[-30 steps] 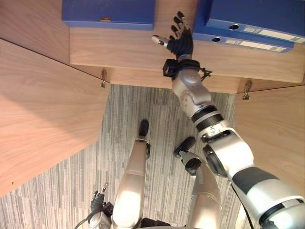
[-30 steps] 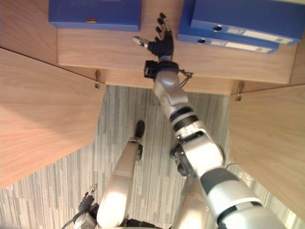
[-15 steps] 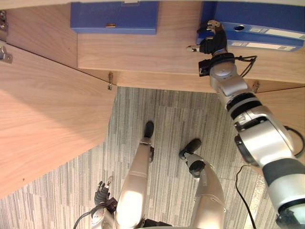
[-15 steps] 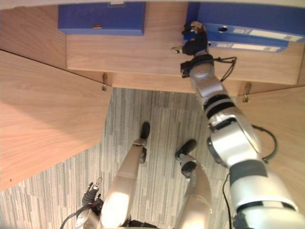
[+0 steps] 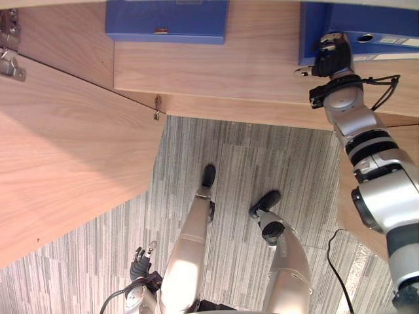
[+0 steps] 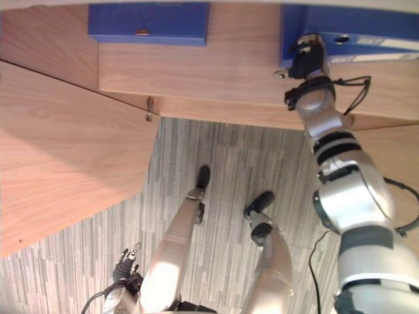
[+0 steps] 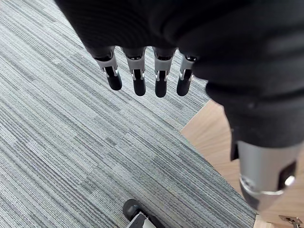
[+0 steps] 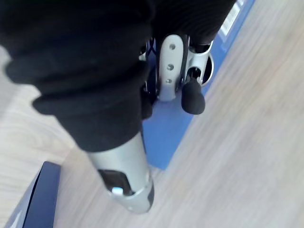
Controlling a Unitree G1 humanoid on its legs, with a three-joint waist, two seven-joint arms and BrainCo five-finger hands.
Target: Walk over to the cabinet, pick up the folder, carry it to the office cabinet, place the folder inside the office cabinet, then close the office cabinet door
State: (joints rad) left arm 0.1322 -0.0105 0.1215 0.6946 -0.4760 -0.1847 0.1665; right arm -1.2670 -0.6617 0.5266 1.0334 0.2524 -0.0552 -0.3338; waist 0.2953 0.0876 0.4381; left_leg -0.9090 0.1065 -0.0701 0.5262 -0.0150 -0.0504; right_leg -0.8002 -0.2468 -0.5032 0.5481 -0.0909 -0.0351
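Two blue ring folders lie stacked on the wooden cabinet shelf at the far right. My right hand is stretched out to the near end of that stack. Its fingers are spread at the folder's spine beside the ring hole, while the thumb sticks out sideways over the shelf. My left hand hangs low at my side above the carpet, its fingers straight and holding nothing.
Another blue folder lies flat on the same shelf further left. The cabinet's left door stands wide open, hinged at the shelf edge; the right door is open too. Grey striped carpet lies below.
My right hand has swung right from the bare middle of the shelf to the folder stack, and its spread fingers are now at the folder's end. The camera has shifted as well.
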